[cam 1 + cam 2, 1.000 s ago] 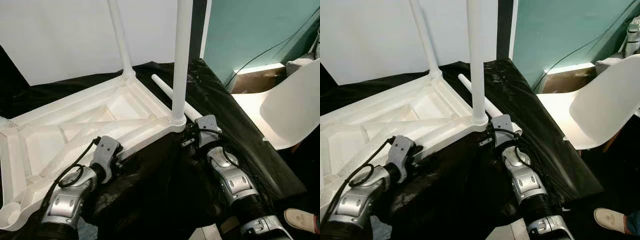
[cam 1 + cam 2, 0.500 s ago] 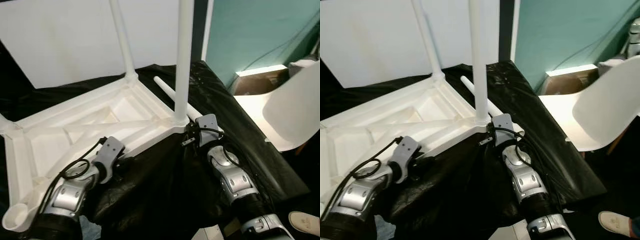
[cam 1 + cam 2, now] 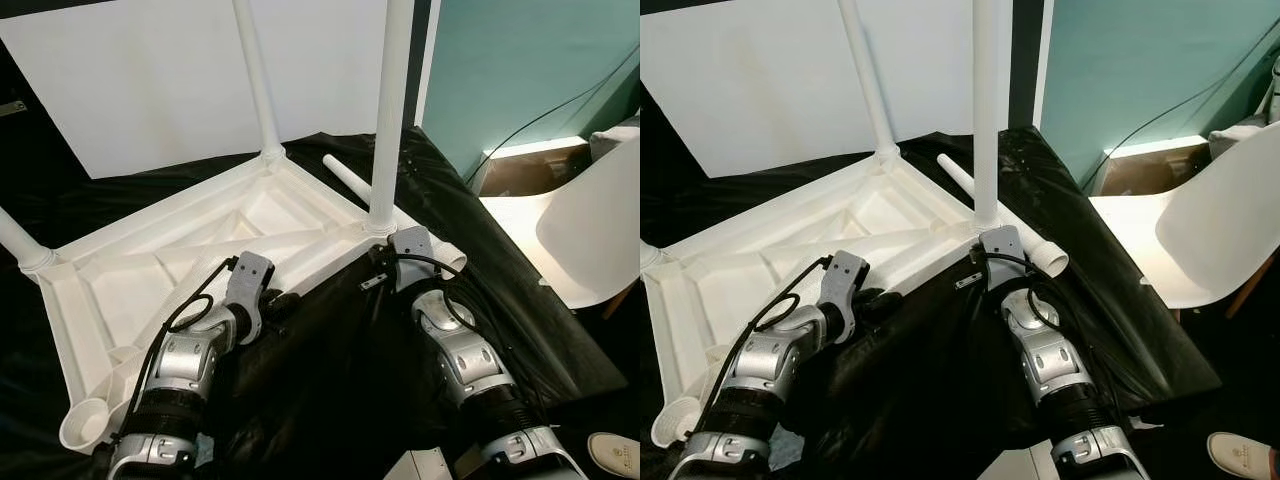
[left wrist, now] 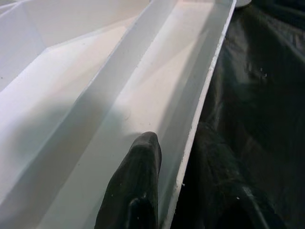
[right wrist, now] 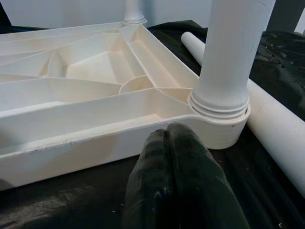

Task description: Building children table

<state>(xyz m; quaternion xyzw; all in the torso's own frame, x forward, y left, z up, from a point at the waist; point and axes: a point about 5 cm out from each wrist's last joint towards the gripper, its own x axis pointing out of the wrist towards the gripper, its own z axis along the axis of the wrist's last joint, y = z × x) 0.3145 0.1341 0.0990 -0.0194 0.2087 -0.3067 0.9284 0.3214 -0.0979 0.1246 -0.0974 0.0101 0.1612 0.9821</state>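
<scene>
- While the upturned table top (image 3: 180, 250) lies centre-left on the black sheet (image 3: 330, 380), three legs stand fitted.
- Remaining: loose leg (image 3: 350, 178), centre; empty socket (image 3: 85, 422), lower left.
- My left gripper (image 4: 143, 157) straddles the rim, part open.
- My right gripper (image 5: 174, 143) is closed, empty.

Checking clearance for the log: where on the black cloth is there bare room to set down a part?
Bare black plastic cloth lies between the left gripper and right gripper, and right of the loose white plastic tube leg. It is crowded at the upturned white plastic table top's near corner, where the right gripper and an upright fitted leg meet.
</scene>
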